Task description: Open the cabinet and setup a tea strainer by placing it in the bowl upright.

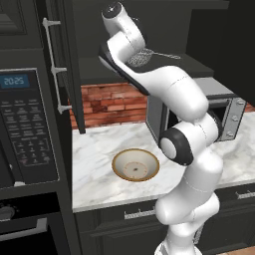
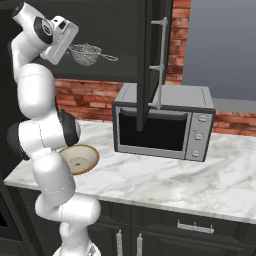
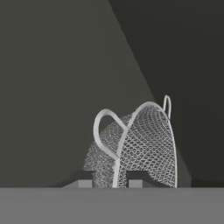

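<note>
White-veined marble counter point(image 2: 165, 175) runs under red brick wall point(image 1: 107, 102); you have one dark charcoal cabinet point(image 2: 100, 30) above it with both panelled doors swung open, each carrying one long silver bar handle point(image 1: 52, 64).

One tea strainer point(image 2: 86, 54): a silver wire-mesh dome with a thin wire handle pointing away from the arm, sitting up inside the cabinet on its shelf. In the hand view its mesh and wire rim loops stand right at the fingertips point(image 3: 85, 180).

One gripper point(image 3: 110, 180): its two dark tips sit either side of the strainer's rim wire, narrowly spaced; you cannot tell whether they pinch it.

One bowl point(image 1: 135, 165): round, shallow, tan rim, cream speckled inside, dark centre mark, on the counter well below the strainer.

One silver toaster oven, boxy, beside the bowl.
</note>
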